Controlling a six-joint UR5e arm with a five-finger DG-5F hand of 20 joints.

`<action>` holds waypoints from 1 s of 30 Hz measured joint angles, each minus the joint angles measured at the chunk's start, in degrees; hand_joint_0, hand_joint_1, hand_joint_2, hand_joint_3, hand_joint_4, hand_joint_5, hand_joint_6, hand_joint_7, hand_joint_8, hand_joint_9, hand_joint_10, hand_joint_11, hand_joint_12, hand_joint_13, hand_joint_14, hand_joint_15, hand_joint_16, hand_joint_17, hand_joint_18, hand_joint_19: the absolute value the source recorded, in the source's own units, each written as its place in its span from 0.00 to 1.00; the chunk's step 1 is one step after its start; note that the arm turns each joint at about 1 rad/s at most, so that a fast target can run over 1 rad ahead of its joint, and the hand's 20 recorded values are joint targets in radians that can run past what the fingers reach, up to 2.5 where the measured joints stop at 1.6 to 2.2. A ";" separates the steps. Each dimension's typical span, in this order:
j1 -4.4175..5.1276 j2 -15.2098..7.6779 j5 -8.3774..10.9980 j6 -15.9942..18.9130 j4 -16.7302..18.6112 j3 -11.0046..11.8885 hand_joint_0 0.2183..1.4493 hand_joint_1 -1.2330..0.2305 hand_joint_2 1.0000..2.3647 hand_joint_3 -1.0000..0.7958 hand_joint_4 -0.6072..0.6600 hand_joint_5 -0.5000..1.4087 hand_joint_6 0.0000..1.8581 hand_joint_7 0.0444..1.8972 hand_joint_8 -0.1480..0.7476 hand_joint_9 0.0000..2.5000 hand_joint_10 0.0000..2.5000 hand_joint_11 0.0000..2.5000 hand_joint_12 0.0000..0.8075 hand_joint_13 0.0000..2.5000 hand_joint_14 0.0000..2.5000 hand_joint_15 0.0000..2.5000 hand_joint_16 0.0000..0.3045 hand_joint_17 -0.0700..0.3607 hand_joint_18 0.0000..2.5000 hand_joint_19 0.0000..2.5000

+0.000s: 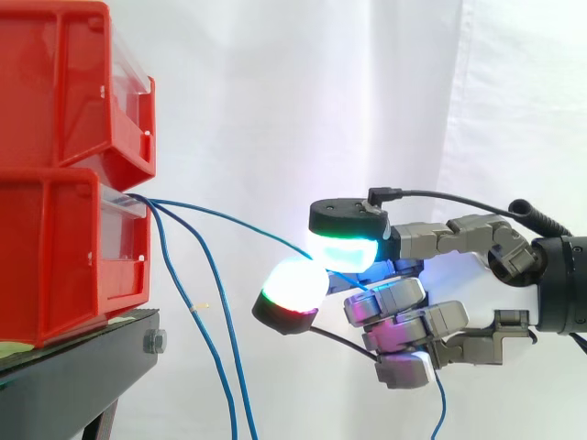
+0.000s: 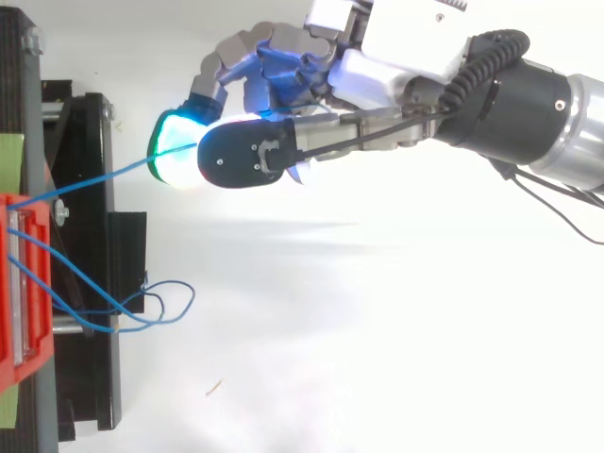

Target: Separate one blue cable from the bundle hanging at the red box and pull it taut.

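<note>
The lower red box [image 1: 64,247] stands on a black stand [image 1: 83,367], and blue cables come out of its front. One blue cable [image 1: 238,220] runs almost straight, with a slight bend, from the box to my hand [image 1: 440,243]. The hand is to the right of the box and apart from it, with its glowing fingertips [image 1: 344,243] curled and pinching that cable. The cable's free end [image 1: 440,403] hangs below the hand. In the top view the same cable [image 2: 94,179] stretches from the box [image 2: 19,283] to the hand [image 2: 311,75]. Two other blue cables [image 1: 220,348] hang loose from the box.
A second red box [image 1: 64,82] is stacked on the lower one. In the top view the loose cables [image 2: 142,311] loop beside the black stand [image 2: 94,283]. A white curtain is behind everything, with open space between the boxes and the hand.
</note>
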 measured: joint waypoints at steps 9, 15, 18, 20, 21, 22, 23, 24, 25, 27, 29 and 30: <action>0.02 -0.01 -0.09 -0.06 0.00 -0.01 0.43 0.28 0.01 0.49 0.63 0.15 0.49 0.35 0.53 0.12 1.00 0.54 0.42 0.32 1.00 0.47 0.13 0.37 0.43 0.56; 0.06 -0.01 -0.16 -0.05 -0.05 -0.02 0.28 0.40 0.00 0.28 0.63 0.15 0.49 0.37 0.54 0.12 1.00 0.56 0.42 0.31 1.00 0.47 0.14 0.38 0.43 0.60; 0.10 -0.01 -0.12 0.13 -0.22 -0.01 0.27 0.59 0.00 0.28 0.62 0.16 0.49 0.39 0.54 0.14 1.00 0.54 0.43 0.33 1.00 0.46 0.14 0.38 0.43 0.56; 0.12 0.04 -0.11 0.61 -0.49 0.02 0.31 0.64 0.00 0.28 0.60 0.16 0.49 0.40 0.52 0.17 1.00 0.56 0.41 0.34 1.00 0.46 0.13 0.37 0.45 0.58; 0.14 0.10 -0.14 0.87 -0.63 0.06 0.31 0.64 0.00 0.28 0.60 0.16 0.49 0.40 0.52 0.18 1.00 0.56 0.41 0.34 1.00 0.47 0.13 0.37 0.46 0.58; 0.16 0.29 -0.24 1.16 -0.95 0.11 0.34 0.61 0.00 0.28 0.59 0.17 0.49 0.40 0.53 0.18 1.00 0.56 0.41 0.36 1.00 0.46 0.13 0.37 0.46 0.59; 0.17 0.52 -0.44 1.28 -1.35 0.14 0.34 0.60 0.00 0.29 0.59 0.17 0.49 0.40 0.53 0.18 1.00 0.56 0.41 0.36 1.00 0.46 0.13 0.37 0.47 0.58; 0.17 0.80 -0.66 1.34 -1.84 0.18 0.34 0.58 0.00 0.32 0.60 0.17 0.49 0.40 0.53 0.18 1.00 0.58 0.42 0.36 1.00 0.46 0.13 0.37 0.47 0.58; 0.17 1.15 -0.94 1.39 -2.52 0.24 0.34 0.56 0.01 0.34 0.60 0.17 0.49 0.40 0.53 0.18 1.00 0.59 0.42 0.36 1.00 0.46 0.13 0.37 0.47 0.58; 0.18 1.55 -1.24 1.46 -3.52 0.32 0.32 0.48 0.01 0.41 0.62 0.16 0.49 0.39 0.56 0.18 1.00 0.58 0.43 0.37 1.00 0.45 0.15 0.40 0.47 0.51; 0.19 1.82 -1.43 1.58 -4.41 0.37 0.33 0.40 0.01 0.46 0.61 0.16 0.49 0.39 0.57 0.17 1.00 0.58 0.45 0.37 1.00 0.45 0.15 0.41 0.47 0.50; 0.18 1.88 -1.44 1.61 -4.68 0.38 0.33 0.39 0.01 0.48 0.61 0.16 0.49 0.38 0.57 0.17 1.00 0.58 0.46 0.38 1.00 0.45 0.16 0.42 0.47 0.47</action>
